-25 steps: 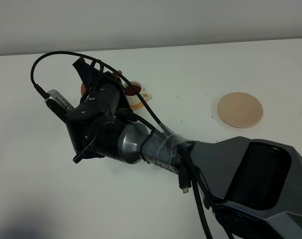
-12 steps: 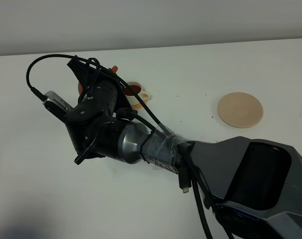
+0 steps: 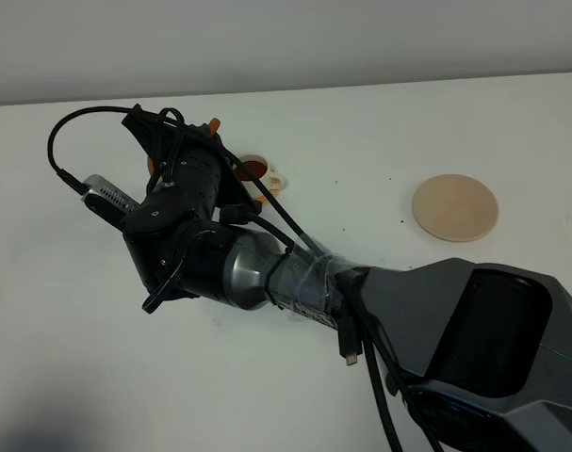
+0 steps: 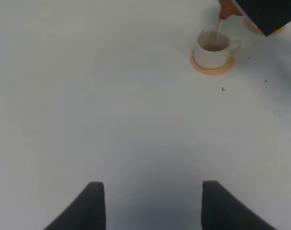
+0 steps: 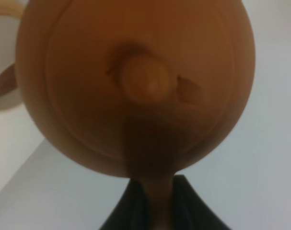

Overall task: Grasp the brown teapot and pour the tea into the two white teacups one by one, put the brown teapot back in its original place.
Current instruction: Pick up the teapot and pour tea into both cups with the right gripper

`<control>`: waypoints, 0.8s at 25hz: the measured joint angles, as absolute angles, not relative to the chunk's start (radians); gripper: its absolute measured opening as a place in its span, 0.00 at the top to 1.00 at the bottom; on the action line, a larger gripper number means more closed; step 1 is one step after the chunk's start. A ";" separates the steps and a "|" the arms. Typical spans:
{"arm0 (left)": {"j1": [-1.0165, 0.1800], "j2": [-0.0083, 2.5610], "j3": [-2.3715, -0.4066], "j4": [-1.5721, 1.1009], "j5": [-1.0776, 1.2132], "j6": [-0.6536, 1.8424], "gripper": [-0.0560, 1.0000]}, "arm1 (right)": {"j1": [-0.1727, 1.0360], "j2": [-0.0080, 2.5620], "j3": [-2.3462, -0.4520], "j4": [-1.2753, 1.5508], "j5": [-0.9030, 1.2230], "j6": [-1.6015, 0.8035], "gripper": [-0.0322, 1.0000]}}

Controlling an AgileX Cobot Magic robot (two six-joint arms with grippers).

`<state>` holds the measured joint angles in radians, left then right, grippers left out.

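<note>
**Teapot** (image 5: 87,96): brown clay, round, with a knobbed lid (image 5: 145,81). It is held in the air and tipped, well apart from the beige disc (image 3: 455,208). Its spout (image 4: 226,8) is over a teacup and a thin stream of tea (image 4: 217,29) runs from the spout into that cup. In the high view the arm hides most of the pot.

**Right gripper** (image 5: 154,203): clamped on the teapot's handle, which sits between the two fingers. It reaches across to the left part of the table (image 3: 408,122).

**Teacup** (image 4: 211,48): white, upright on an orange coaster (image 4: 213,68), partly filled with light brown tea.

**Second teacup** (image 3: 259,179): white, holds dark tea, and stands just beside the right gripper.

**Second coaster** (image 4: 258,29): orange, only its edge is seen.

**Left gripper** (image 4: 155,206): fingers spread wide and holding nothing. It is over bare table, well apart from the cups.
</note>
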<state>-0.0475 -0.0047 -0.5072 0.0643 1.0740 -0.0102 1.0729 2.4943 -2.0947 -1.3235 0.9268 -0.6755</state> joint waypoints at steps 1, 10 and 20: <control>-0.048 -0.005 -0.507 0.064 1.074 -0.010 0.51 | 1.073 2.494 -2.095 -1.329 0.927 -0.676 0.86; -0.048 -0.005 -0.507 0.064 1.074 -0.010 0.51 | 1.073 2.494 -2.095 -1.385 0.940 -0.688 0.86; -0.048 -0.005 -0.507 0.064 1.074 -0.010 0.51 | 1.072 2.494 -2.095 -1.415 0.946 -0.691 0.86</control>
<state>-0.0475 -0.0047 -0.5072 0.0643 1.0740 -0.0102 1.0720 2.4943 -2.0947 -1.4148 0.9456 -0.6908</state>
